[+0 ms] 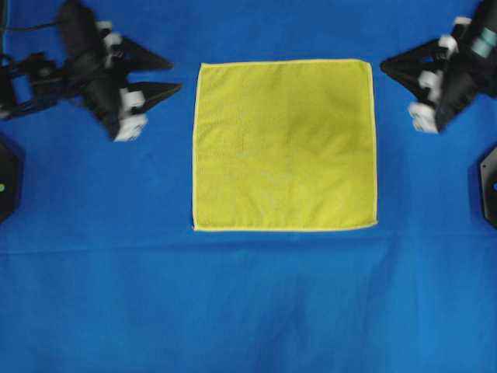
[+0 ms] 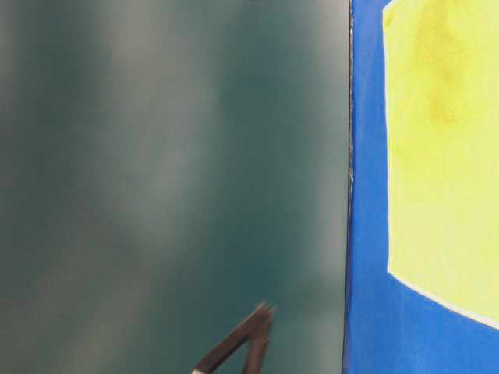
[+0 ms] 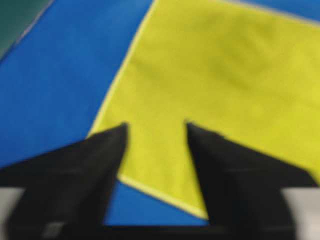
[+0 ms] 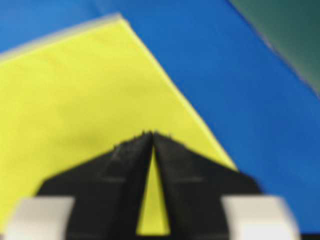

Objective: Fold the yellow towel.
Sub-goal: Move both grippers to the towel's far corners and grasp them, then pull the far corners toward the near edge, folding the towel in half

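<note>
The yellow towel (image 1: 285, 145) lies flat between both pincers, left pincer (image 1: 172, 74) spread open, right pincer (image 1: 384, 66) nearly closed and empty; each should pinch its nearest corner cleanly, matching hems.

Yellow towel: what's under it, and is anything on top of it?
The yellow towel lies flat on the blue cloth, with nothing on top. Whatever lies beneath the towel is hidden; no bulge shows.
</note>
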Motion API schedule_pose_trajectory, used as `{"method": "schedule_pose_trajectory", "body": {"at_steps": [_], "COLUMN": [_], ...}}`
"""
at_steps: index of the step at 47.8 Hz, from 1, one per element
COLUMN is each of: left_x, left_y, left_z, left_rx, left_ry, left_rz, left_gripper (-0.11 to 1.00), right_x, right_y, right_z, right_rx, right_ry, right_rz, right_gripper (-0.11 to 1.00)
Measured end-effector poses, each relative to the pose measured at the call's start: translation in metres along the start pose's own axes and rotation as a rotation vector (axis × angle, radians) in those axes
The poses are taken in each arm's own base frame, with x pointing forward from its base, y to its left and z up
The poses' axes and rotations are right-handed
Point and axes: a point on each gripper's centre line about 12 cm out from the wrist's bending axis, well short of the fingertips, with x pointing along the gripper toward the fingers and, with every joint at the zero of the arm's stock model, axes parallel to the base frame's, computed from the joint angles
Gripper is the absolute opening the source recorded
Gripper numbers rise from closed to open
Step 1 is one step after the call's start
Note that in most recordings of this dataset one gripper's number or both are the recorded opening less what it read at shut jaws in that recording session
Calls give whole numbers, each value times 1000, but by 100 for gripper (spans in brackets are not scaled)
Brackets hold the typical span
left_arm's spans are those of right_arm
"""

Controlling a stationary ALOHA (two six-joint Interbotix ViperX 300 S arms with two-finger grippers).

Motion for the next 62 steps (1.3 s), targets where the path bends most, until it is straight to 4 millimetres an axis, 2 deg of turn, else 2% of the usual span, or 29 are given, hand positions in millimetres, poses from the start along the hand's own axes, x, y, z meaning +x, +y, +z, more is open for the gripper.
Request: {"method": "schedule_pose_trajectory", "body": {"at_steps": [4, 5, 12, 19, 27, 36, 38, 40, 48, 52, 62], "left_x": [21, 26, 64, 90, 107, 118, 119, 119, 118, 117, 110], "left_y": [11, 13, 36, 55, 75, 78, 77, 77, 76, 73, 71], "left_z": [-12, -15, -41, -66, -89, -102, -102, -105, -108, -109, -101], "left_rx": [-10, -11, -36, -54, -62, -62, -61, -63, -61, -39, 9], "left_ry": [55, 67, 147, 206, 260, 291, 299, 320, 351, 362, 402], "left_rz": [32, 39, 95, 136, 175, 177, 175, 174, 169, 160, 145], "left_gripper": [81, 83, 82, 82, 82, 78, 75, 65, 21, 3, 1], "right_x": [21, 26, 57, 81, 99, 104, 104, 104, 104, 104, 97], "right_y": [-14, -17, -35, -46, -59, -65, -66, -66, -66, -65, -65], "right_z": [-11, -14, -33, -47, -63, -70, -70, -70, -71, -71, -59], "right_rx": [18, 19, 28, 28, 45, 57, 56, 53, 55, 53, 58], "right_ry": [85, 105, 220, 281, 334, 354, 354, 354, 357, 357, 330], "right_rz": [-50, -58, -105, -125, -149, -161, -162, -161, -162, -161, -164], "right_gripper": [60, 61, 55, 56, 56, 55, 53, 49, 6, 3, 3]}}
